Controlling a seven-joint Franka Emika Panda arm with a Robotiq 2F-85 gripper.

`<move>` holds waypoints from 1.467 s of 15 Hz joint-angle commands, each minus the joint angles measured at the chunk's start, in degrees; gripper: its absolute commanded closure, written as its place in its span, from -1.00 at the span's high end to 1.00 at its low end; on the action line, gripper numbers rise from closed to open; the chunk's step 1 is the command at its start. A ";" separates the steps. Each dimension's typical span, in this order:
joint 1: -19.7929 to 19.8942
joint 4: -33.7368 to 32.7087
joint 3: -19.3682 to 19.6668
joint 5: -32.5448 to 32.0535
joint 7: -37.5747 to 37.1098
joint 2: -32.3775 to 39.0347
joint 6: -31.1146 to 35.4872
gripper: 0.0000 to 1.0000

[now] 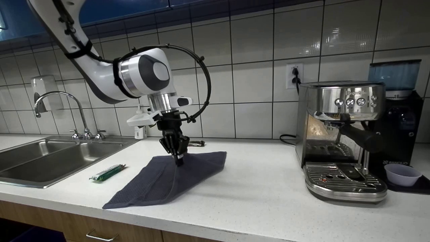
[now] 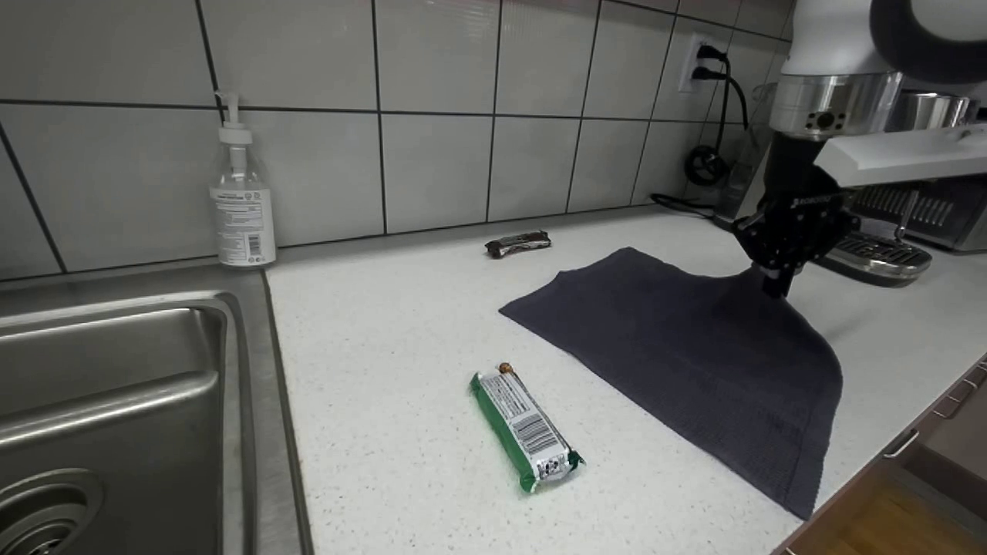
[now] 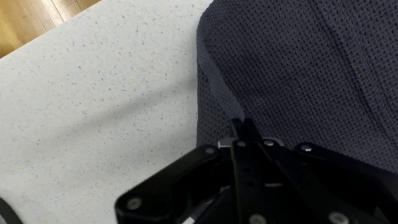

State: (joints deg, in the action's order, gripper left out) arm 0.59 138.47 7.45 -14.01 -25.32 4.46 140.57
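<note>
A dark grey-blue cloth (image 1: 147, 185) lies spread on the white counter; it also shows in an exterior view (image 2: 678, 347) and in the wrist view (image 3: 298, 71). My gripper (image 1: 179, 161) points down at the cloth's edge. In the wrist view the gripper's fingertips (image 3: 242, 121) are closed together on a folded edge of the cloth. In an exterior view the cloth rises in a small peak to the gripper (image 2: 775, 285). The rest of the cloth lies on the counter. The pinched bit between the fingertips is hidden.
A green-and-white wrapped bar (image 2: 526, 432) lies between cloth and sink (image 2: 266, 401). A dark wrapped bar (image 2: 518, 244) lies near the tiled wall. A pump bottle (image 2: 245, 223) stands behind the sink. An espresso machine (image 1: 339, 90), grinder (image 1: 398, 127) and bowl (image 1: 402, 175) stand opposite the sink.
</note>
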 commanded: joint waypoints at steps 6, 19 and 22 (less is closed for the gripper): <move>0.48 -3.56 -2.42 5.86 9.34 0.34 -1.29 -0.99; -1.10 -8.35 -5.78 10.07 11.64 3.06 -2.15 -0.99; -1.39 -9.63 -6.33 10.33 12.98 3.95 -2.23 -0.99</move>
State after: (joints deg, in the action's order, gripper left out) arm -0.77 131.77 1.91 -5.57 -15.47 7.02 140.51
